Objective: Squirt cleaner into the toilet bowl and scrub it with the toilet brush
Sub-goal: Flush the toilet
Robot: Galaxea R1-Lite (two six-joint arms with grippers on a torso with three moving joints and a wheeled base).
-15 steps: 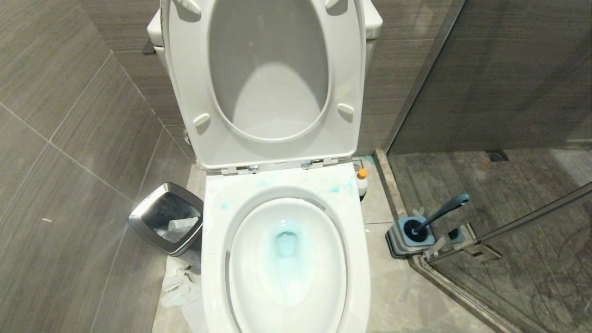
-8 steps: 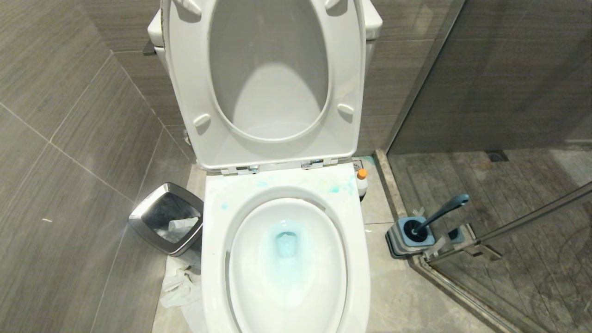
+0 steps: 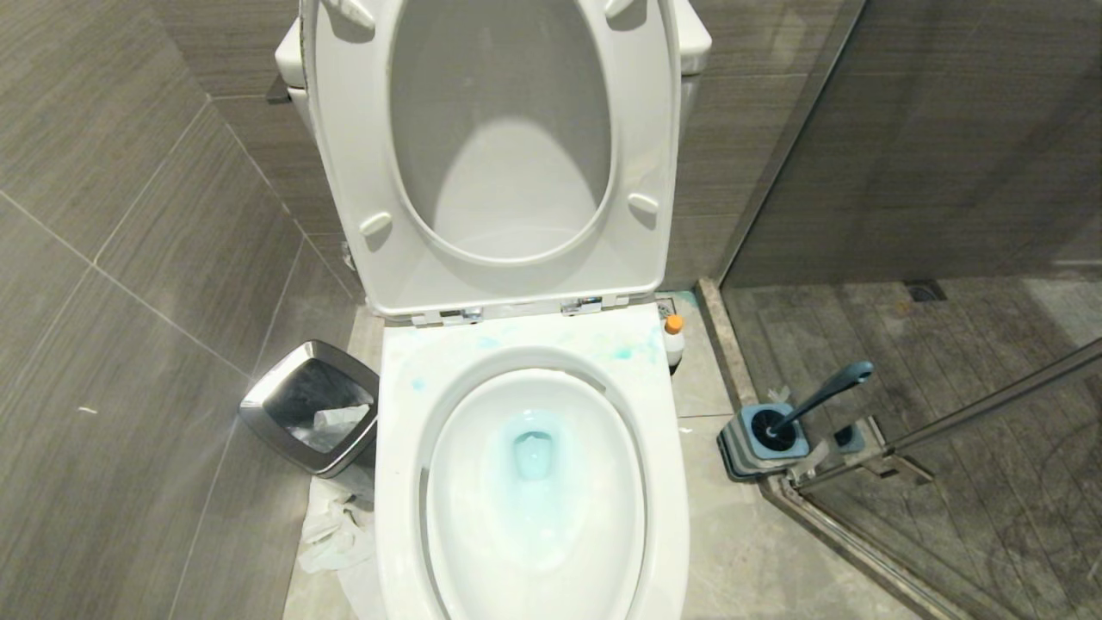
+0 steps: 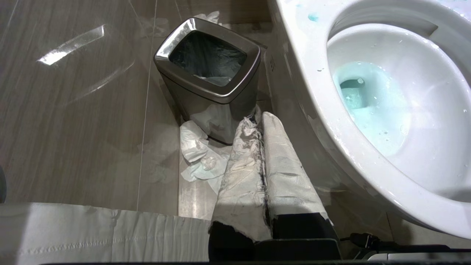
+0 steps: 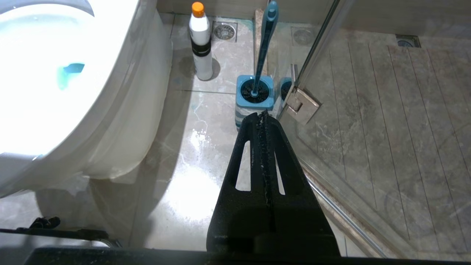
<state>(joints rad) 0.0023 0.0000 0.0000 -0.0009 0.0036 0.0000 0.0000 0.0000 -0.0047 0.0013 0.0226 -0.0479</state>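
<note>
- nothing in the head view has shifted: toilet brush [image 3: 818, 399] stands in its holder [image 3: 764, 441], cleaner [image 3: 674, 337] parked beside toilet bowl [image 3: 534, 482].
- teal liquid pools there; the job looks finished.
- my right gripper [image 5: 263, 115] and left gripper [image 4: 259, 118] are both closed, empty.

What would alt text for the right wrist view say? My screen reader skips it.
The shut right gripper hangs empty above a wet floor, pointing toward the toilet brush standing in its square blue holder. The cleaner stands beyond, beside the toilet bowl, whose water is teal-blue.
</note>
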